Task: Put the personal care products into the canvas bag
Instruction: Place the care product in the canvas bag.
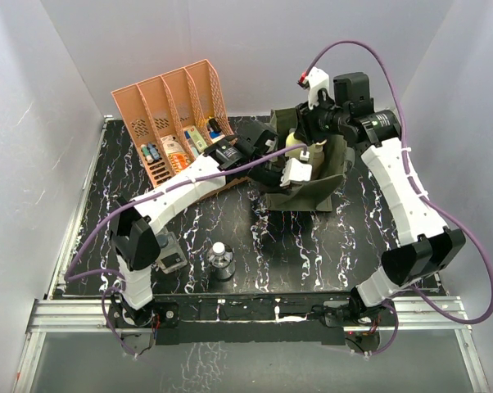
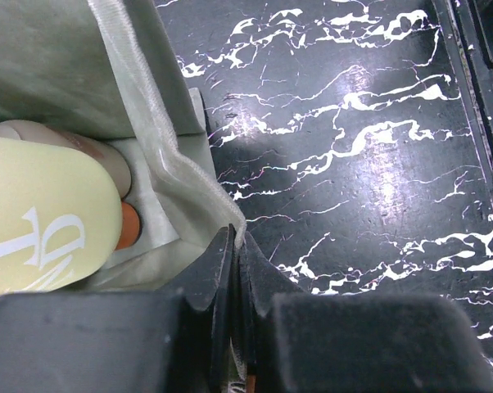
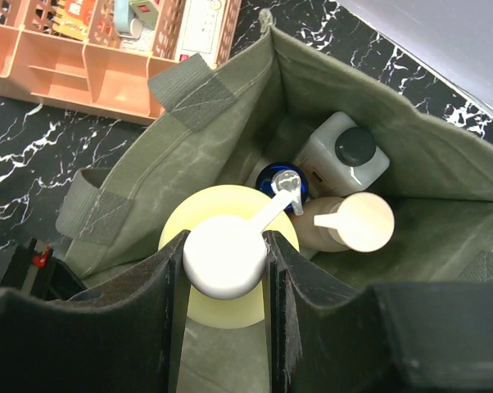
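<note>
The olive canvas bag (image 1: 316, 190) stands open at the table's middle back. My left gripper (image 1: 267, 150) is shut on the bag's near rim (image 2: 169, 176), its jaws (image 2: 237, 237) pinching the fabric. My right gripper (image 3: 226, 246) is shut on the white cap (image 3: 224, 260) of the yellow bottle (image 3: 234, 307) and holds it upright inside the bag. The orange-and-blue pump (image 3: 278, 180), the tan pump (image 3: 351, 223) and a whitish dark-capped bottle (image 3: 345, 151) stand in the bag. The small clear round bottle (image 1: 220, 260) stands on the table near the front.
The salmon slotted rack (image 1: 169, 102) with small boxes and tubes stands at the back left, and shows in the right wrist view (image 3: 91, 74). A clear blocky item (image 1: 173, 254) sits by the left arm's base, partly hidden. White walls enclose the table.
</note>
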### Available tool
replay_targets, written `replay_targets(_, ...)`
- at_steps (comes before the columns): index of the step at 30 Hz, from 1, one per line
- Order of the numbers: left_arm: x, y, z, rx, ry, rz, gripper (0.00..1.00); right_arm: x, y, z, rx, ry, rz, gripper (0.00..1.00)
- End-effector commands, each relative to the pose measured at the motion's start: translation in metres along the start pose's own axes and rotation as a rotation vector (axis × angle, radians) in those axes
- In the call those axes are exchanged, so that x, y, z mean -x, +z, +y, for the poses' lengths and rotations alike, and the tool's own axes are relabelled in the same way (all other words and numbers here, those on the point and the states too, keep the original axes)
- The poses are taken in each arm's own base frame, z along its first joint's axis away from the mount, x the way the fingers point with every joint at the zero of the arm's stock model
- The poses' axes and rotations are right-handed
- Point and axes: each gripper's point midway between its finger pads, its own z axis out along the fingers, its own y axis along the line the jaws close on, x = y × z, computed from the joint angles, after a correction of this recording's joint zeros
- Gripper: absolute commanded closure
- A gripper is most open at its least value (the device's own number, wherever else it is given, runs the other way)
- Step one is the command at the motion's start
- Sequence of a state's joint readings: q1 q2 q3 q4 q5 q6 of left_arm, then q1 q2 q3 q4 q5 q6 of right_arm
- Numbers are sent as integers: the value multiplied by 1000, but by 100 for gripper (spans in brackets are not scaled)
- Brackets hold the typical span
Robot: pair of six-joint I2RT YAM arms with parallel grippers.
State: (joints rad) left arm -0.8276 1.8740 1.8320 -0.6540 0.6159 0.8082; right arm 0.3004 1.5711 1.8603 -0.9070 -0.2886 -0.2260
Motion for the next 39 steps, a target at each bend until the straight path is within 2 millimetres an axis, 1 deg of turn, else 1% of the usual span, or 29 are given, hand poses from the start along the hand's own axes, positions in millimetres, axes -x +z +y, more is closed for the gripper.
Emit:
replay_targets(1, 1, -14, -13, -19, 67, 7, 100, 70, -51, 11, 8, -114, -298, 92)
replay_targets(4, 0, -16, -14, -12, 79, 7, 100, 57, -45, 13, 18, -110, -274, 92)
replay_targets(7, 0, -17, -17, -17, 76, 6, 100, 47, -38, 8, -7, -133, -253, 92)
replay_targets(12, 2, -18, -19, -21, 76, -5, 100, 23, -16, 3, 0, -175, -192, 92)
replay_targets(16, 5, -18, -23, -41, 76, -23, 100, 13, -2, 4, 21, -188, -181, 92)
replay_targets(20, 12, -20, -27, -54, 66, -46, 100, -2, 13, 4, 36, -189, -161, 92)
replay_targets(23, 15, -21, -25, -46, 59, -54, 100, -7, 22, 3, 37, -195, -170, 92)
replay_targets(28, 27, -25, -18, -14, 35, -79, 100, -15, 35, 1, 32, -188, -187, 92)
replay_targets(35, 35, -29, -9, 26, 4, -98, 100, -17, 46, 0, 42, -136, -251, 92)
replay_targets(37, 37, -32, -5, 39, -4, -105, 100, -20, 49, 1, 47, -133, -266, 92)
replay_targets(39, 40, -34, -2, 52, -4, -112, 100, -19, 52, 2, 58, -127, -286, 92)
